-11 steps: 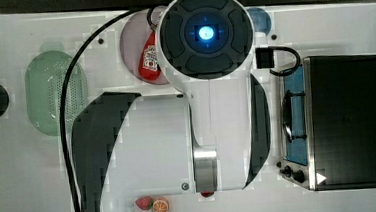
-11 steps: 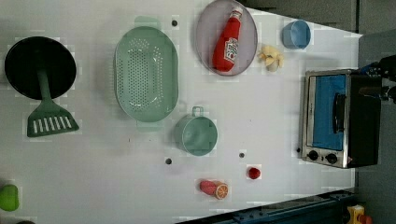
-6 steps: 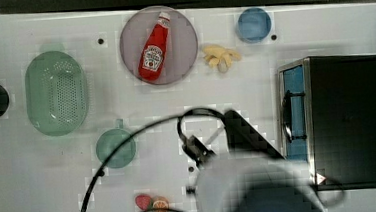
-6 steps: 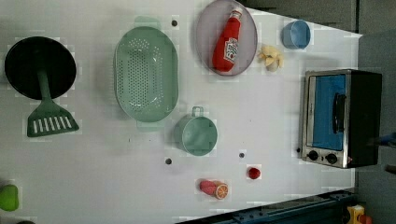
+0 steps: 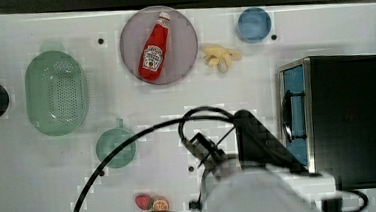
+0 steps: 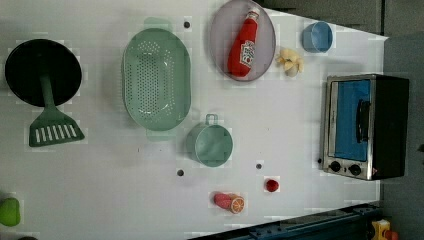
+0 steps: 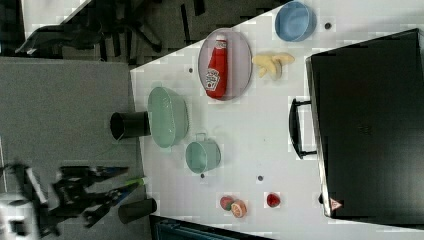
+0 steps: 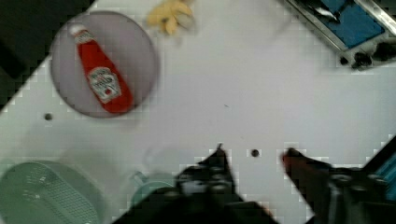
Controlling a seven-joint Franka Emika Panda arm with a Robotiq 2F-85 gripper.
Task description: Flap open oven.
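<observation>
My claw [image 8: 254, 161] is released, holding nothing, above bare surface [image 8: 261, 93]. The oven [image 6: 365, 127] stands closed at the left view's right edge. Risk: misaligned approach slips off its handle [image 6: 363, 121].

Robot test bench in a lab, dressed as a play kitchen.
White surface [image 6: 100, 170] dotted with small dark mounting holes; on it an oven [image 6: 365, 125], green colander [image 6: 157, 85], ketchup bottle [image 6: 243, 42] on a plate [image 6: 222, 30], blue bowl [image 6: 316, 37], toy fruit [image 6: 229, 202]. Cabled white robot arm [image 5: 262, 191] overhead; grey floor [image 7: 60, 100] and dark stand gear [image 7: 75, 197] alongside.
</observation>
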